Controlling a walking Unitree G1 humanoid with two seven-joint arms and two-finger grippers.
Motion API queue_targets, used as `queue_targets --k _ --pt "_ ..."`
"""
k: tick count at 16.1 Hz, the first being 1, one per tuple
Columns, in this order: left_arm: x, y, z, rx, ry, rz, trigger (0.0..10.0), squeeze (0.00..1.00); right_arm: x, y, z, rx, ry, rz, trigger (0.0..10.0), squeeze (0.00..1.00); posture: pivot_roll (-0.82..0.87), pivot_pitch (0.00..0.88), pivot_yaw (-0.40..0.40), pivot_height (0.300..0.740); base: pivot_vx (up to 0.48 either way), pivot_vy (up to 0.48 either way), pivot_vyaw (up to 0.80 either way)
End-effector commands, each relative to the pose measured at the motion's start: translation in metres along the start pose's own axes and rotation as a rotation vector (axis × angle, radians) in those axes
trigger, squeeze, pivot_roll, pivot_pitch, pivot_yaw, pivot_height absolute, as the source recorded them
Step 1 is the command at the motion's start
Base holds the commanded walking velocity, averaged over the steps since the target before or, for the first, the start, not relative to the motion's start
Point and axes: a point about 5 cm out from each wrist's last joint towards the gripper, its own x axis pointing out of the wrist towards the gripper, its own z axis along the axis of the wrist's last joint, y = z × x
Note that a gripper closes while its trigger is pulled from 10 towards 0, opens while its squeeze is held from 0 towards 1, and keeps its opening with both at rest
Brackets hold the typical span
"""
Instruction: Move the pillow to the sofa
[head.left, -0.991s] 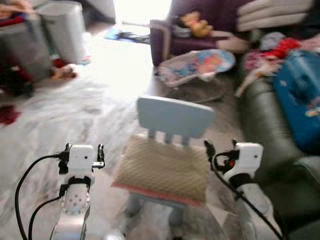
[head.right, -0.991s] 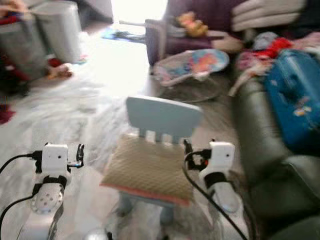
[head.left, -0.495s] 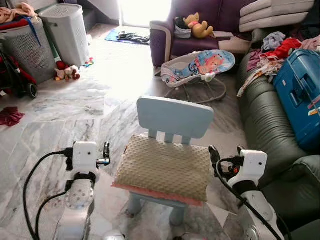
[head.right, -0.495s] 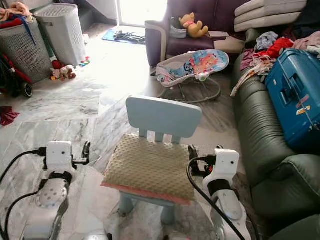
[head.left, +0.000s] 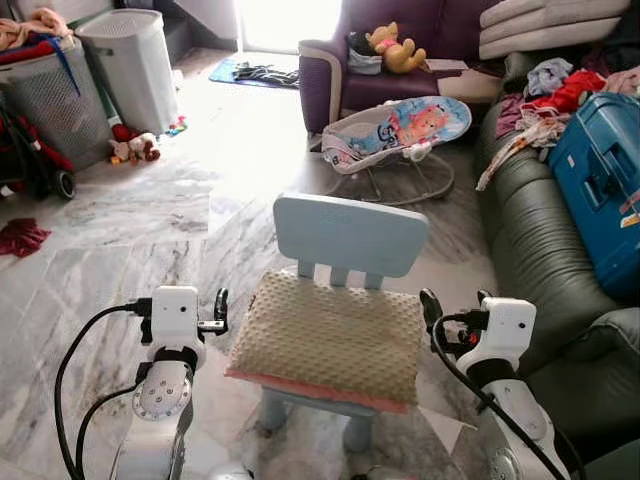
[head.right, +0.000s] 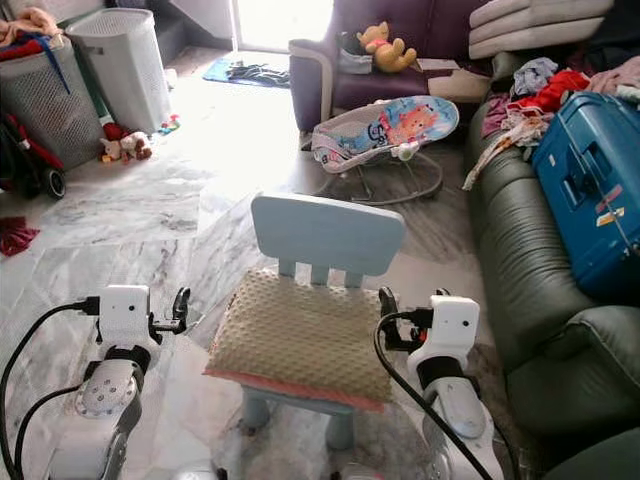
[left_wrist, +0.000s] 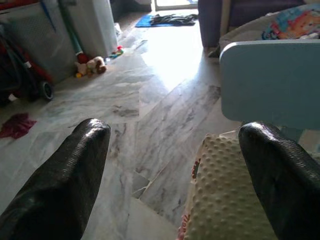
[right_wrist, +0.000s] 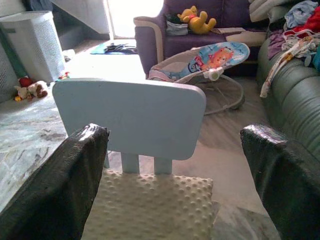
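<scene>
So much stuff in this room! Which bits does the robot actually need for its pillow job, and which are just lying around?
For the job:
- pillow on the small blue chair
- green sofa
- left pincer, open
- right pincer, open

Just lying about:
- blue suitcase
- baby bouncer
- laundry baskets
- yellow soft toy

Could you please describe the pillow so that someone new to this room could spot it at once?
Find the small light-blue chair on the marble floor, beside the dark green sofa. The pillow lies flat on its seat. It is beige with a bumpy dotted surface and a pink lower edge.
</scene>
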Motion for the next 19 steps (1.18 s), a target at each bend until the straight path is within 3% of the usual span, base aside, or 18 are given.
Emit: queue_targets --k 1,19 --pt "0.001 0.001 0.004 0.006 -0.01 -0.005 10.0 0.0 -0.001 -0.002 0.006 -0.009 -0.026 -0.017 10.0 0.0 -0.05 0.0 0.012 0.74 0.0 0.0 0.0" --pt "-0.003 0.013 0.007 0.019 -0.005 0.016 10.0 0.0 -0.005 0.003 0.001 0.017 -0.018 -0.034 10.0 0.0 -0.03 0.0 0.031 0.74 0.0 0.0 0.0"
